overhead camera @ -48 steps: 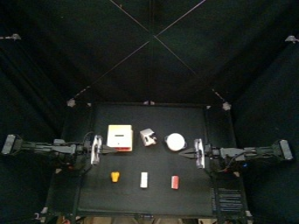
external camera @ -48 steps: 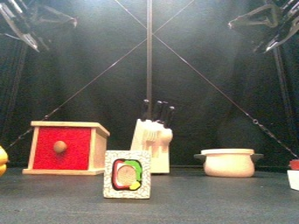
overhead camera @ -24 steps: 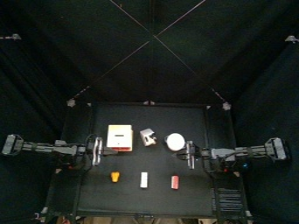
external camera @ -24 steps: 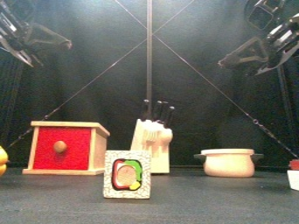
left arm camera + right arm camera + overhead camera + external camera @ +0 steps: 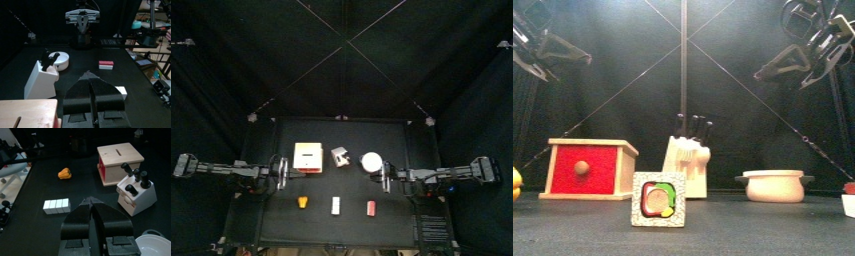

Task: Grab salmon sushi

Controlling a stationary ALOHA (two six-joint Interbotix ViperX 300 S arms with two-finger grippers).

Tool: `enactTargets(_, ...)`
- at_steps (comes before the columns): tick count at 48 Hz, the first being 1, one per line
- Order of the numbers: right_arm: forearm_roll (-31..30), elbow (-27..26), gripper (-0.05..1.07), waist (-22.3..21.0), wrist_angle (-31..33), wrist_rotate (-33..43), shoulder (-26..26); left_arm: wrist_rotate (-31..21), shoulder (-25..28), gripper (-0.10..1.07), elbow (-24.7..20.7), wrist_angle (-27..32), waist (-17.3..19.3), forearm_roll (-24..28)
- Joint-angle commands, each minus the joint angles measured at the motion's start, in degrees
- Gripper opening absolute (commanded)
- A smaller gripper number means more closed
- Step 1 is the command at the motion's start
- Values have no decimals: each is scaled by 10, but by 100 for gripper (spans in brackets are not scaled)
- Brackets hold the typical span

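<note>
Two grippers were seen raised above the counter [image 5: 345, 130], each with its jaws pressed together and nothing held. The left gripper [image 5: 89, 77] hung at the counter's left side beside the red and cream box [image 5: 309, 156]. The right gripper [image 5: 90, 204] was held over the right side, just beside the white bowl [image 5: 372, 161].

The salmon sushi [image 5: 372, 207] was found lying on the counter near its front edge, to the right of the white oblong piece [image 5: 335, 205] and the small orange piece [image 5: 303, 202], well apart from both grippers. In the left wrist view it [image 5: 105, 64] lay beyond the closed jaws, untouched. The knife block [image 5: 341, 156] stood between the box and the bowl. The patterned end of the white oblong piece was seen in the front view, ahead of the knife block.
</note>
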Motion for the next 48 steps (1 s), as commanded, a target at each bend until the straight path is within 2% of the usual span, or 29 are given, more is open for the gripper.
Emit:
enactTargets(1, 23, -16, 2, 12, -2, 2, 0, 0, 3, 0, -6, -1, -1, 2)
enactTargets(11, 112, -22, 2, 26, 15, 2, 10, 1, 3, 0, -6, 1, -2, 2)
enactTargets(30, 245, -44, 2, 27, 111, 3, 14, 1, 3, 0, -6, 1, -2, 1)
enactTargets(39, 330, -62, 4, 25, 145, 2, 14, 0, 3, 0, -5, 1, -2, 1)
enactTargets(48, 412, -56, 8, 6, 189, 3, 14, 0, 3, 0, -4, 1, -2, 0)
